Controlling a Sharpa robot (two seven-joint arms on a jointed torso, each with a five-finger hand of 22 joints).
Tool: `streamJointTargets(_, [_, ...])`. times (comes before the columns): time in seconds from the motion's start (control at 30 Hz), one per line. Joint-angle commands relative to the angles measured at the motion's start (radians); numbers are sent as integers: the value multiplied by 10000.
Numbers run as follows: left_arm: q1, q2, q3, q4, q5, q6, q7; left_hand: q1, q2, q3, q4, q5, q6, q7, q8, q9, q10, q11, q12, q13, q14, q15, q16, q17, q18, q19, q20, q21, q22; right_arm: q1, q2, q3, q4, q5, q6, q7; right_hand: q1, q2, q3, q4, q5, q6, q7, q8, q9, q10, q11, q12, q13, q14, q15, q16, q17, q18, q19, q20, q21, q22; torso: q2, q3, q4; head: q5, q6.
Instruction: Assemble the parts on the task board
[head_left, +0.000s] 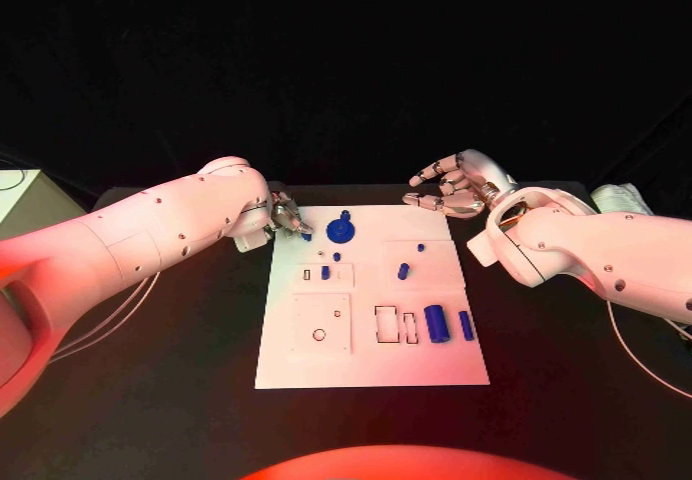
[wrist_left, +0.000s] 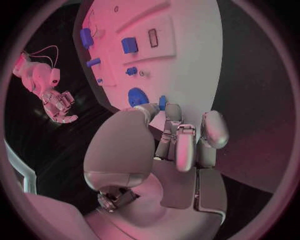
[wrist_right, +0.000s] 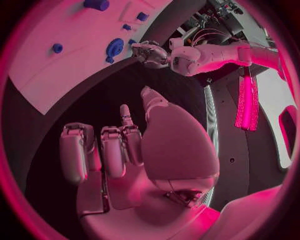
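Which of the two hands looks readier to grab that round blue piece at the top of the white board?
Probably the left hand: its fingers sit at the task board's far corner beside the round blue part. The right hand hovers over the black table, farther off.

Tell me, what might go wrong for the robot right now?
The left hand works at the task board's far left corner, fingers bunched beside the round blue part; it might nudge that part or shift the board. A small blue part sits at its fingertips and could slip away. The right hand hovers apart, fingers curled, holding nothing.
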Motion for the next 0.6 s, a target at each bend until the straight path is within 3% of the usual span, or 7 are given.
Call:
streamJointTargets(0.03, [-7,-14,1,50,53,90,143,447,-50,1016,-651,81,-108,38,118,177,0,8,-130,-102,685,-40,44,1837,43,18,-40,47,20,-1,3,4,4,-107,131,59,-23,38,-25,-13,54,-58,12,53,-1,199,38,4,1833,828,19,-2,1933,89,480,2,-17,1891,-2,3,6,-3,-8])
streamJointTargets(0.2, [-8,-131,20,146,69,-79,195,58,-485,2261,-1030,101,-95,78,339,369,202,36,-41,7,728,-5,87,1927,30,76,6,119,142,-1,-8,4,-3,-103,129,60,-23,38,-25,-13,54,-58,12,53,-1,199,38,4,1833,828,19,-2,1933,89,480,2,-17,1891,-14,0,10,1,-17])
streamJointTargets(0.43, [-2,-576,39,745,410,-411,283,-412,-836,3096,-1475,230,77,28,478,462,538,-25,175,289,824,-60,170,2119,-17,269,-41,257,406,-1,-40,4,-15,-89,122,61,-25,43,-22,-12,61,-52,9,65,1,203,35,8,1835,829,17,-2,1934,88,482,-1,-17,1892,-47,-1,36,37,-21])
streamJointTargets(0.53, [2,-878,48,1211,536,-515,283,-613,-1017,3396,-1655,455,199,-11,520,478,692,-61,258,419,874,-96,215,2226,-19,291,-76,280,434,-1,-56,3,-27,-72,119,60,-30,47,-20,-10,66,-50,8,70,2,203,34,6,1833,832,16,1,1940,90,479,-2,-24,1887,-83,0,44,52,-34])
streamJointTargets(0.6, [7,-1133,59,1603,656,-619,263,-826,-1161,3605,-1811,830,327,-50,554,491,861,-111,331,537,928,-138,265,2348,-36,358,-114,326,520,-2,-70,3,-37,-58,112,60,-30,47,-20,-10,66,-50,8,70,2,203,34,6,1833,832,16,1,1940,90,479,-2,-24,1887,-118,-2,55,63,-63])
